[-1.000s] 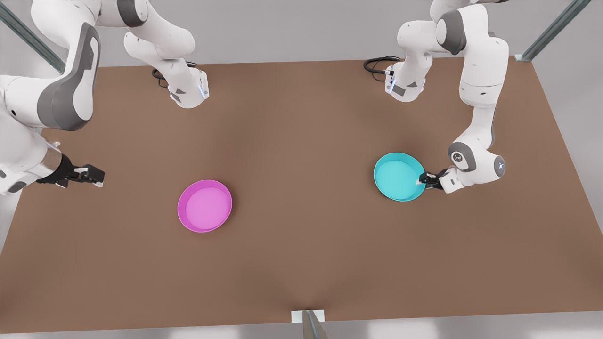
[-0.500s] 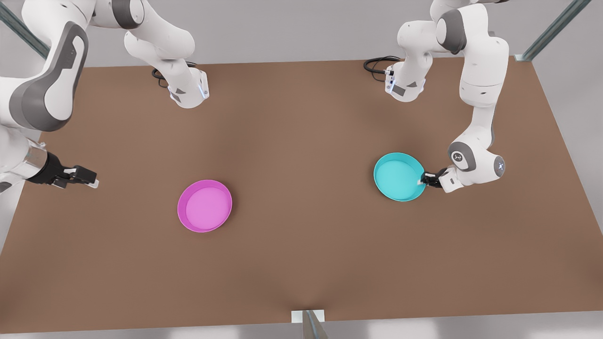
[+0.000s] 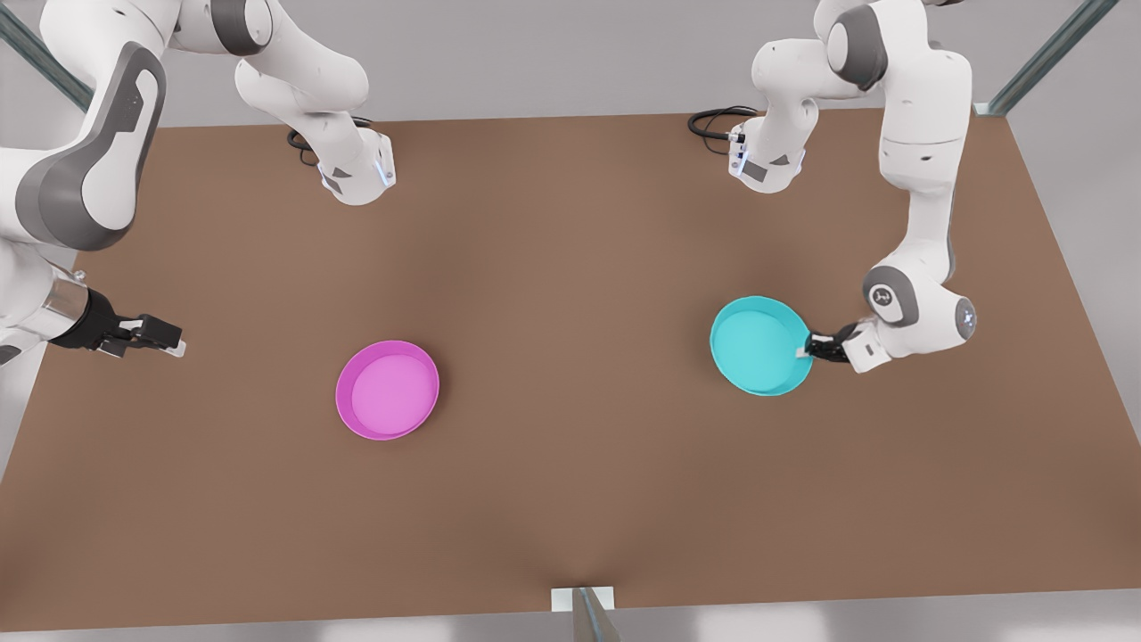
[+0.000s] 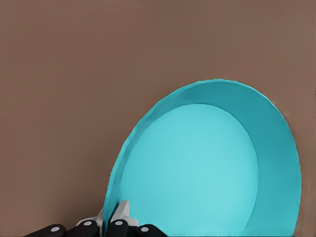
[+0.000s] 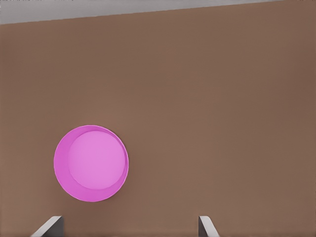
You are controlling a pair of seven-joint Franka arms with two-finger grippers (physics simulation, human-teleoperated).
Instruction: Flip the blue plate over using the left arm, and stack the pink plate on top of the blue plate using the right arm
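left gripper (image 3: pixel 807 349), clamped on the blue plate (image 3: pixel 758 346) rim, has lifted it slightly.

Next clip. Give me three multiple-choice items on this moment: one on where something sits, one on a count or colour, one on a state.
1. Where does the pink plate lie in the front view?
A. left of the blue plate
B. on top of it
C. right of it

2. How many plates are on the table?
A. one
B. two
C. three

3. What is the left hand doing?
A. hanging open above the table
B. shut on the blue plate's rim
C. holding the pink plate

Answers: 1 A, the pink plate sits apart toward the front view's left. 2 B, one pink, one blue. 3 B, the left wrist view shows its fingers pinching the rim; the right hand waits open.
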